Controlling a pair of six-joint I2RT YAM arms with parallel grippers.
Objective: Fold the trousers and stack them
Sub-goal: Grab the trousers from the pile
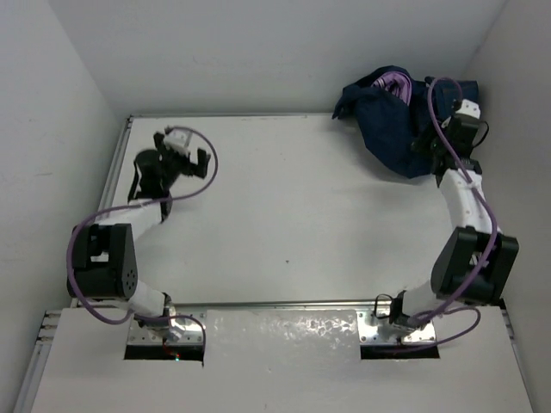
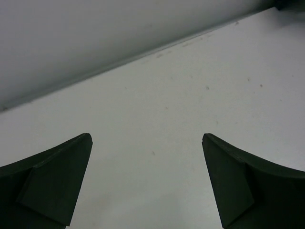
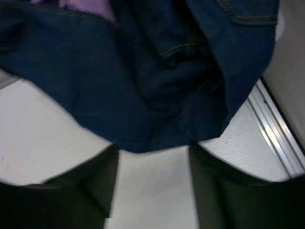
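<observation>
The dark navy jeans [image 1: 392, 120] lie crumpled in a heap at the far right corner of the table. In the right wrist view the denim [image 3: 143, 81] fills the upper part, with orange stitching showing. My right gripper [image 1: 435, 155] [image 3: 152, 148] is open, its fingertips in the air well above the table and the jeans, with bare table between them. My left gripper [image 1: 176, 159] [image 2: 147, 138] is open and empty over bare table at the far left, well away from the jeans.
A lilac-purple garment [image 1: 392, 84] lies on the jeans heap; it also shows in the right wrist view [image 3: 90, 5]. White walls enclose the table [image 1: 284, 215] on the left, back and right. A metal rail [image 3: 274, 129] runs along the right edge.
</observation>
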